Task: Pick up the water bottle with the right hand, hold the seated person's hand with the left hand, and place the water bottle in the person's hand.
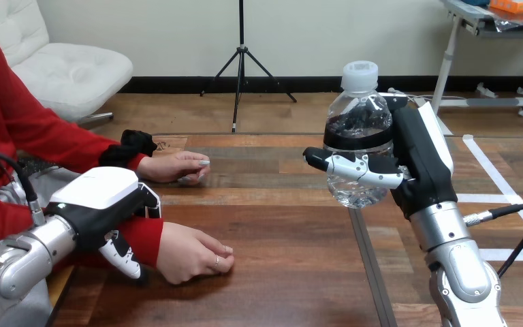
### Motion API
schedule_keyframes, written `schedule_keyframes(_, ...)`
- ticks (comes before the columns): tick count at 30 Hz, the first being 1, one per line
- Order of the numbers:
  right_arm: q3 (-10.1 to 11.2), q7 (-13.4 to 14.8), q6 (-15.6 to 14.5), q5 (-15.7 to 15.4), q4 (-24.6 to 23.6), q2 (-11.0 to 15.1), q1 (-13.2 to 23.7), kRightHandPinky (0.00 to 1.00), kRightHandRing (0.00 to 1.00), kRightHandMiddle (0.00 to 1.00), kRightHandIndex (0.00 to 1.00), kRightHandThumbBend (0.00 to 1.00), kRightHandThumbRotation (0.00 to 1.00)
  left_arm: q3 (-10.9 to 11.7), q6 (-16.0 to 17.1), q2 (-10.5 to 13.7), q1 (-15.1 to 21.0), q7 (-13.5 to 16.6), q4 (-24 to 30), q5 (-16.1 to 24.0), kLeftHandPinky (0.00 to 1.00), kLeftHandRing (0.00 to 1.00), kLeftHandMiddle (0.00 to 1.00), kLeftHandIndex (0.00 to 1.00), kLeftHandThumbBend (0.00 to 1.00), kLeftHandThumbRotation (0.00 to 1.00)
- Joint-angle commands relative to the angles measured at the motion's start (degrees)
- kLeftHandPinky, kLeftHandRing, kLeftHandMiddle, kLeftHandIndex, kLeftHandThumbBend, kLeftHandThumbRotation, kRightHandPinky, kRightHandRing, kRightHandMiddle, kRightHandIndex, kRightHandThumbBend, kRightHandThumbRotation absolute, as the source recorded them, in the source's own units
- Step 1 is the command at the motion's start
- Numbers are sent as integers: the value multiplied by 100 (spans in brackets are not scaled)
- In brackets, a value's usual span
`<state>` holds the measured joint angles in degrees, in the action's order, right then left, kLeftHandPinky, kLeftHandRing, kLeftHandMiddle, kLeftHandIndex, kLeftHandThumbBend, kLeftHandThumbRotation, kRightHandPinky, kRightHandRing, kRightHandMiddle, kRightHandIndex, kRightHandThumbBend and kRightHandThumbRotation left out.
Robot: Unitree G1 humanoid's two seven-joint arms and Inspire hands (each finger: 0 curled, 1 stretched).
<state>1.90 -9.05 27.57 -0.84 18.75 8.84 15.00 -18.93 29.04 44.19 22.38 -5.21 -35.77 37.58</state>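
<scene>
Water bottle (pixel 358 116): upright, raised over the tabletop's (pixel 279 272) right half, right hand (pixel 419 163) clamped round it. Left hand (pixel 102 204): over the person's forearm (pixel 146 235), near-left edge; grip cannot be told.

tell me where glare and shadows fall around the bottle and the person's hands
Head view: bright glints on the clear water bottle in the right hand; soft sheen on the wooden table; dark shadow under the person's nearer hand, by the left hand.
</scene>
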Motion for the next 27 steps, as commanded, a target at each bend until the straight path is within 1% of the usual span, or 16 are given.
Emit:
schedule_keyframes(1,-38,3,258,97,106,-137,454,7,12,16,17,66,0,203,209,4,164,275,191,-113,32,37,44,45,99,0)
schedule_keyframes(4,-62,11,275,66,195,-158,486,7,12,16,17,66,0,229,96,-23,151,118,291,-192,32,38,44,45,98,0)
schedule_keyframes(7,-70,15,433,60,432,-198,558,8,12,16,17,67,0,253,99,-40,115,172,391,-208,32,38,44,45,97,0)
schedule_keyframes(13,-110,28,592,44,744,-300,680,8,13,17,18,68,0,295,15,-76,81,-57,620,-379,34,39,45,45,96,0)
schedule_keyframes(16,-125,58,683,0,906,-342,742,8,13,17,18,68,0,311,68,-102,74,-19,641,-397,34,39,45,45,96,0)
schedule_keyframes(22,-161,128,797,-64,1132,-428,833,8,13,17,19,69,0,292,10,-136,94,-45,661,-392,35,39,45,46,95,0)
schedule_keyframes(27,-172,130,862,-89,1250,-502,876,8,13,16,19,70,0,281,-154,-138,91,-215,736,-422,35,40,45,46,94,0)
